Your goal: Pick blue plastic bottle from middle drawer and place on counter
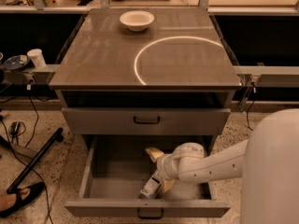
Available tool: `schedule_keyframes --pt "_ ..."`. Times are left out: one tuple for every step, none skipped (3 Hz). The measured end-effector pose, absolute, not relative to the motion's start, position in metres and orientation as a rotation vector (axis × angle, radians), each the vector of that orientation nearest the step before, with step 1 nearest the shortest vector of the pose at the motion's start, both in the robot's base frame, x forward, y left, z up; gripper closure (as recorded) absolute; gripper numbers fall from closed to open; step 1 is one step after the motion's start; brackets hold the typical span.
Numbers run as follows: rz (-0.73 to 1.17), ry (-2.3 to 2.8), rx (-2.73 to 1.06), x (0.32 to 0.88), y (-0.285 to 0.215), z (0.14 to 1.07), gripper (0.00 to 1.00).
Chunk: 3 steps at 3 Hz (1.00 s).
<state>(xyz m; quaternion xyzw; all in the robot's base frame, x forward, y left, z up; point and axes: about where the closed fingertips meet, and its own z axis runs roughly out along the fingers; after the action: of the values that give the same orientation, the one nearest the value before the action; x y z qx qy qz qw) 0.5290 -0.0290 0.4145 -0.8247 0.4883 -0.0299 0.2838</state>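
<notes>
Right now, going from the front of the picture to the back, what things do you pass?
Middle drawer → blue plastic bottle, with the gripper right at it inside the drawer → closed drawer above → counter → white bowl.

The tabletop [187,69], a glossy grey-brown square with a pale arc line [135,64] across it, lies well above and behind the jaws. One white bowl [136,20] stands on it near the far edge, left of centre, well apart from the jaws. Lower down, the middle drawer [117,171] stands open, and its flat grey floor carries the blue plastic bottle [150,188], which lies on its side near the front wall, right at the jaws. The jaws hang low inside the drawer, right of centre, over that floor
</notes>
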Motion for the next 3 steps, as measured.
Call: schedule_keyframes --pt "-0.034 1.338 -2.198 0.513 -0.028 0.396 0.0" --pt "-0.012 1.351 -2.206 0.51 -0.026 0.38 0.0" --pt "-0.012 1.351 -2.206 0.51 -0.026 0.38 0.0"
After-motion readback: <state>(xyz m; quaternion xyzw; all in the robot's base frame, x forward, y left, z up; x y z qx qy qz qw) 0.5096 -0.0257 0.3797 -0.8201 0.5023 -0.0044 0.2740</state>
